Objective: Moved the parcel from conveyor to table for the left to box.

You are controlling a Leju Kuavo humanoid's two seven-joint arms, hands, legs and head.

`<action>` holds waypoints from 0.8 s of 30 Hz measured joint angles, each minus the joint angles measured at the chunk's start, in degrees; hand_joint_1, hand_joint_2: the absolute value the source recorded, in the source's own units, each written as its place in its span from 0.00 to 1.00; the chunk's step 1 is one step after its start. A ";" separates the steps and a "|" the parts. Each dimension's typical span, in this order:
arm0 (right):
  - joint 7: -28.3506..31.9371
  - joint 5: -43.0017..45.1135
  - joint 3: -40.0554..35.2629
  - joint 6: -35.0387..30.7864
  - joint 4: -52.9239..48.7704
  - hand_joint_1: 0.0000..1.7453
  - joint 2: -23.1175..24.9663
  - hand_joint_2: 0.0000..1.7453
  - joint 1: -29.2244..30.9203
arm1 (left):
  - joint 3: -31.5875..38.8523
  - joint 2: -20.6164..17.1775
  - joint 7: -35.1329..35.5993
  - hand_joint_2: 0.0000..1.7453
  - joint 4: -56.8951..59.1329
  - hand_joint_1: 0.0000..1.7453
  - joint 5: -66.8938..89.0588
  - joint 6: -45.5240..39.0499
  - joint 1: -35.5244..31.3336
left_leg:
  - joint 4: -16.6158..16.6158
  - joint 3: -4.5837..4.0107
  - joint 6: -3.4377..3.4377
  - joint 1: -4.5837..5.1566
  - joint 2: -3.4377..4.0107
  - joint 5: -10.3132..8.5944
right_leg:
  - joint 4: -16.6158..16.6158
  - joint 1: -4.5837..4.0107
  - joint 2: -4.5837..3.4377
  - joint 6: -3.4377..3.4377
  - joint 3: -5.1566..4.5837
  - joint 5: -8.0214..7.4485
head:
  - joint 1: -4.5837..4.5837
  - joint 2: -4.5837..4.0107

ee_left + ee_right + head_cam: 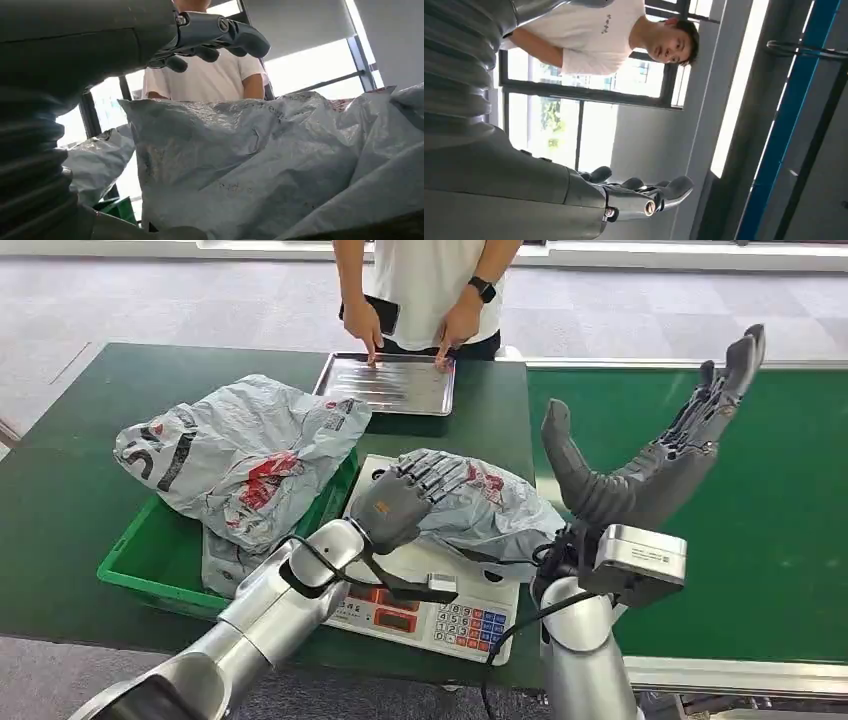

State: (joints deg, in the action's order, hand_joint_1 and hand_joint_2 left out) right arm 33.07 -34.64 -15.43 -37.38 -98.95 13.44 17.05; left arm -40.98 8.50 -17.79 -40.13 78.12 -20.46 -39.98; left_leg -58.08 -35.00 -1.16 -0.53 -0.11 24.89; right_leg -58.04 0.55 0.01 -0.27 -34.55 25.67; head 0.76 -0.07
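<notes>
A crumpled grey parcel [480,505] with red print lies on a white weighing scale [440,612] on the green table. My left hand [400,502] is at the parcel's left end, fingers arched over its top. In the left wrist view those fingers [220,35] hover above the parcel [250,165] with a gap between them, so nothing is gripped. My right hand [650,460] is raised over the green conveyor [760,520], fingers spread and empty; in the right wrist view the hand [634,197] points up at a wall.
A green bin [150,552] at the table's left holds a larger grey parcel [240,455]. A person [430,280] stands behind the table with both hands on a metal tray [390,385]. The scale's keypad faces the near table edge.
</notes>
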 measured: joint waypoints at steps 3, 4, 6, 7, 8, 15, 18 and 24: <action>0.00 0.07 0.00 0.00 0.00 0.00 -0.02 1.00 0.01 | -0.79 0.00 1.01 1.00 0.61 0.00 1.10 0.29 -0.63 | 0.00 0.00 0.00 0.00 0.00 0.00 | 0.00 0.00 0.00 0.00 0.00 0.00 | 0.00 0.00; 0.00 0.09 0.00 0.06 0.00 0.00 -0.02 1.00 0.00 | -1.00 0.09 1.51 1.00 1.00 0.00 1.57 0.57 -0.83 | 0.00 0.00 0.00 0.00 0.00 0.00 | 0.00 0.00 0.00 0.00 0.00 0.00 | 0.00 0.00; 0.00 0.11 0.00 0.18 0.00 0.00 -0.02 1.00 0.00 | -1.55 0.09 2.04 1.00 1.79 0.00 2.17 0.66 -1.09 | 0.00 0.00 0.00 0.00 0.00 0.00 | 0.00 0.00 -0.01 0.00 0.00 0.00 | 0.00 0.00; 0.00 0.11 0.00 0.18 0.00 0.00 -0.02 1.00 0.01 | -1.79 0.11 2.10 1.00 2.19 0.00 2.34 0.57 -1.15 | 0.00 0.00 0.00 0.00 0.00 0.00 | 0.00 0.00 -0.01 0.00 0.00 0.00 | 0.00 0.00; 0.00 0.11 0.00 0.18 0.00 0.00 -0.02 1.00 0.01 | -2.03 0.13 2.21 1.00 2.53 0.00 2.38 0.52 -1.17 | 0.00 0.00 0.00 0.00 0.00 0.00 | 0.00 0.00 0.00 0.00 0.00 0.00 | 0.00 0.00; 0.00 0.11 0.00 0.20 0.00 0.00 -0.02 1.00 0.01 | -2.25 0.33 2.43 1.00 4.02 0.00 2.54 0.42 -1.31 | 0.00 0.00 0.00 0.00 0.00 0.00 | 0.00 0.00 0.00 0.00 0.00 -0.01 | 0.00 0.00; 0.00 0.20 0.00 0.35 0.00 0.00 -0.02 1.00 0.01 | -2.64 0.44 2.71 1.00 5.09 0.00 2.82 0.74 -1.54 | 0.00 0.00 0.00 0.00 0.00 0.00 | 0.00 0.00 0.00 0.00 0.01 0.00 | 0.00 0.00; 0.00 0.17 0.00 0.35 0.00 0.00 -0.02 1.00 -0.02 | -3.10 0.85 2.93 1.00 7.08 0.00 2.82 0.79 -1.52 | 0.00 0.00 0.00 0.00 0.00 0.00 | 0.00 0.00 0.00 0.00 0.01 -0.01 | 0.00 0.00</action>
State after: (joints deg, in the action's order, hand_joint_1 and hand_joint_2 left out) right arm 33.07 -34.47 -15.43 -37.03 -98.95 13.42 17.03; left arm -44.08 9.35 -14.86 -33.05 80.94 -19.67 -41.50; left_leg -58.08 -35.00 -1.16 -0.53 -0.11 24.89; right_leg -58.04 0.55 0.01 -0.27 -34.54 25.67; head 0.76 -0.07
